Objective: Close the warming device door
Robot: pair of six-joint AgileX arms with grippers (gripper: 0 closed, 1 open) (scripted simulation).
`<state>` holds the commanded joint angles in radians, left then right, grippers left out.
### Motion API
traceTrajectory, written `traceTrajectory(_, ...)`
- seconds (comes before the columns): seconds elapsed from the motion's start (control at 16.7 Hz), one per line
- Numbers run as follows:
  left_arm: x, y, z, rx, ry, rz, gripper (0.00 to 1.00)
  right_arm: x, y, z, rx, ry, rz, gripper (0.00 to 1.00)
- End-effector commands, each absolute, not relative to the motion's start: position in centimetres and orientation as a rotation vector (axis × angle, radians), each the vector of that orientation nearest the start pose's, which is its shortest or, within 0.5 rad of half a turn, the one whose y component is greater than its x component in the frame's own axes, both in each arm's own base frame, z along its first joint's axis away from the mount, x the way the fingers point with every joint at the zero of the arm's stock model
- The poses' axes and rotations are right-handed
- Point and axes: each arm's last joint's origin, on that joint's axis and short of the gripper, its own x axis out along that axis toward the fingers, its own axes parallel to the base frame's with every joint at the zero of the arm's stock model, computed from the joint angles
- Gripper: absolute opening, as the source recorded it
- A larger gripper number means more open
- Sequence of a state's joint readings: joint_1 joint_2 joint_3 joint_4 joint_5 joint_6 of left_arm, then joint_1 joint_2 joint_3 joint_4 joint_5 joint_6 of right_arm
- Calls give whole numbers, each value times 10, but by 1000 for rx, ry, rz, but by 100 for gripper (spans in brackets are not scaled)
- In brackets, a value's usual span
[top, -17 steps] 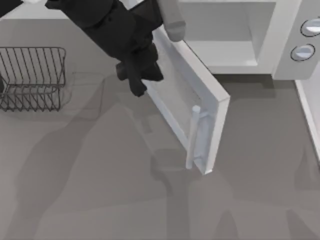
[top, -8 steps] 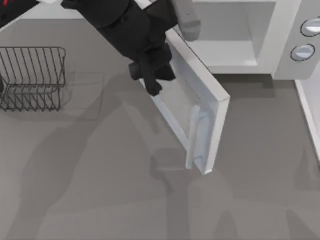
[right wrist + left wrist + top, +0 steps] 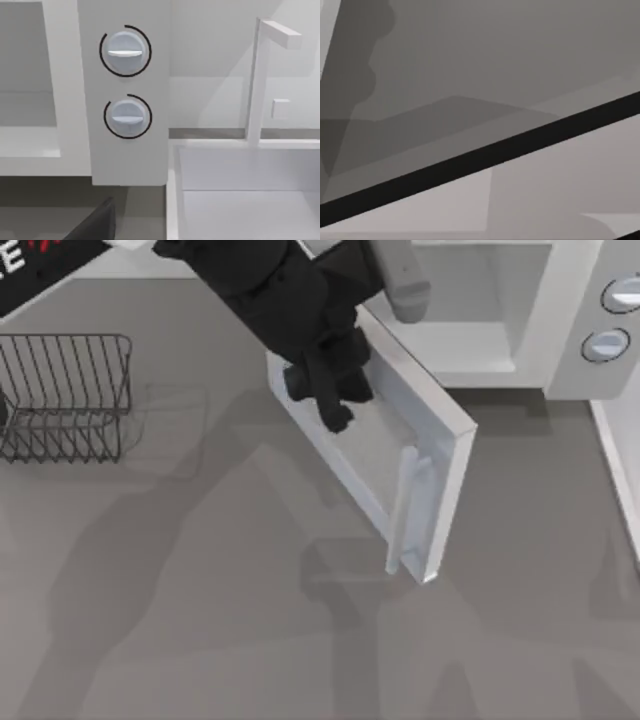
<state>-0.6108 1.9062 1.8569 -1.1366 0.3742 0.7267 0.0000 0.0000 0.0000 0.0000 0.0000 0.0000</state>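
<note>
Fingers (image 3: 335,405) of the left gripper (image 3: 325,400) are pressed against the door (image 3: 375,455); their spread cannot be told. Door is held half open at the microwave's (image 3: 560,330) left front.

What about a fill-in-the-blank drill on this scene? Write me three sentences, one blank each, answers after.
1. The door of the warming device stands ____.
2. The left claw is at the door's ____ side.
3. The side panel carries ____ round knobs.

Missing words: open; outer (handle); two
</note>
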Motion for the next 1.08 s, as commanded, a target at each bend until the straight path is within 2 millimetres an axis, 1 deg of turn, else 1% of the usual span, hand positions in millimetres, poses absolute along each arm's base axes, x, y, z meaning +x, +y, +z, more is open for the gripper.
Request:
traceTrajectory(0.3, 322, -233, 309, 719, 858, -1262, 0, 106, -1, 160, 0, 0, 0, 100)
traceTrajectory(0.6, 321, -251, 308, 719, 862, -1263, 0, 106, -1, 160, 0, 0, 0, 100)
traceTrajectory(0.84, 322, -250, 309, 716, 860, -1259, 0, 106, -1, 160, 0, 0, 0, 100)
traceTrajectory(0.96, 321, -252, 305, 717, 877, -1268, 0, 106, -1, 160, 0, 0, 0, 100)
traceTrajectory(1.08, 318, -257, 296, 716, 923, -1286, 0, 106, -1, 160, 0, 0, 0, 100)
